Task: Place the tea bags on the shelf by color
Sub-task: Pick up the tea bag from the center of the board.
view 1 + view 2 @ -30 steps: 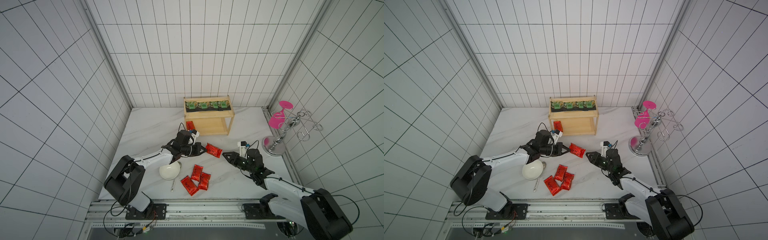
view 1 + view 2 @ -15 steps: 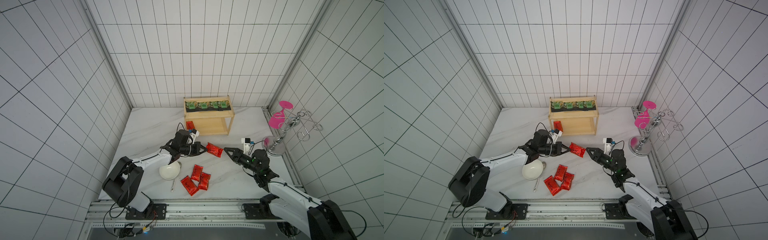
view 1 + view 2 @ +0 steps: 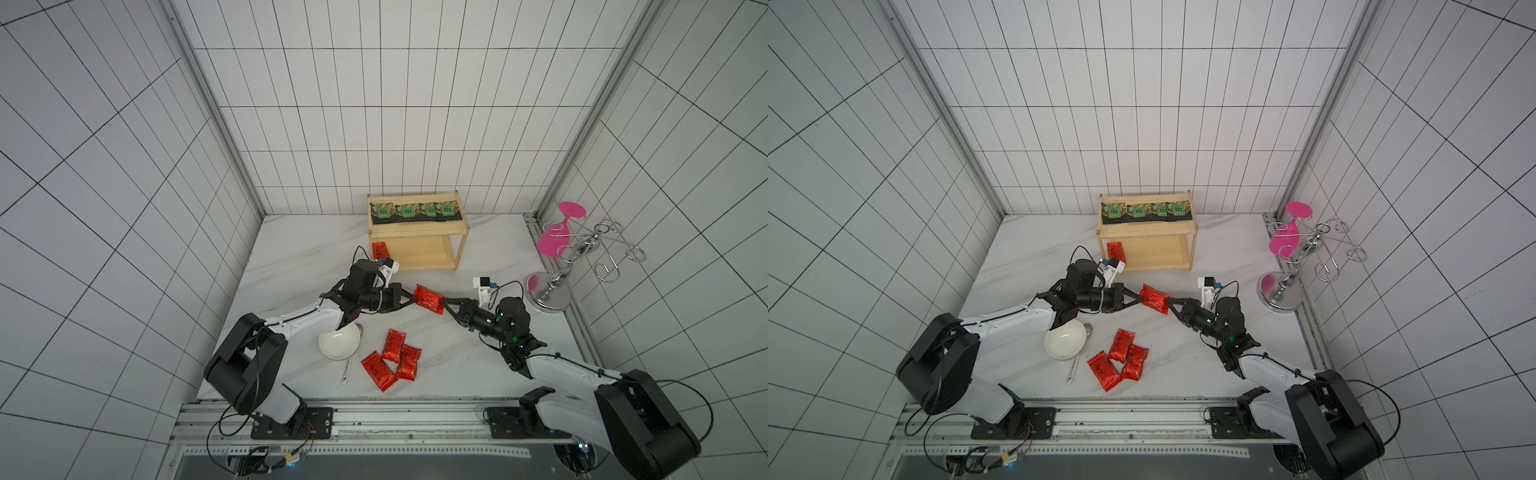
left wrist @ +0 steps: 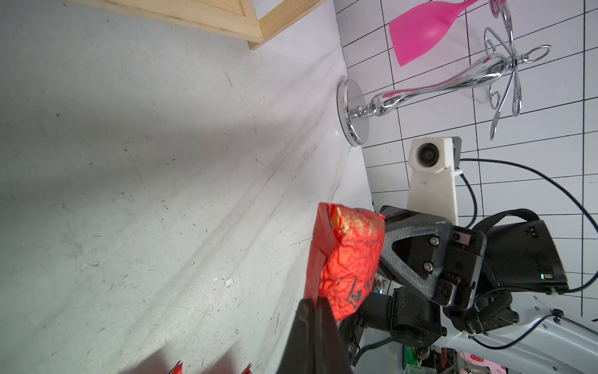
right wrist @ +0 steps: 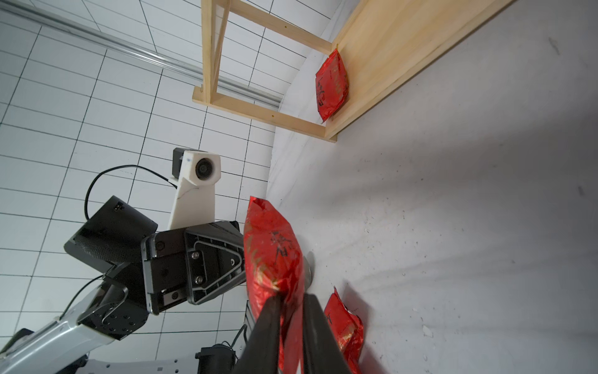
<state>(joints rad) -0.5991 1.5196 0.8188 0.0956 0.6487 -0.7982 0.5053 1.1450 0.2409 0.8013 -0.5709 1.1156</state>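
Jaws on both arms are pinched onto one red foil pouch (image 3: 429, 300), which hangs in the air above the worktop (image 3: 299, 266), in front of the shelf (image 3: 462, 249). The left gripper (image 3: 413, 300) is clamped on one short end and the right gripper (image 3: 444, 306) is closed on the opposite end (its wrist view shows foil squeezed between the two fingers (image 5: 269, 327)). This reads as a hand-over caught while both sides have hold.

The colour sorting looks a little past halfway. Four black sachets with green centres (image 3: 409, 210) sit in a row on the shelf's top tier, so that colour appears finished. One shelved red pouch (image 3: 381, 251) lies on the lower tier, at the end nearer the left arm. Three loose red pouches (image 3: 392, 359) lie clustered on the worktop between the arms, touching or overlapping one another. Of the reds, then, one is placed, one is in transit and three are yet to be picked up.

The lower tier is otherwise bare (plenty of room for the rest, I judge). A white bowl (image 3: 338, 341) stands on the worktop just beside the cluster, with nothing showing inside it in both top views. A spoon (image 3: 347, 371) lies partly under its rim.
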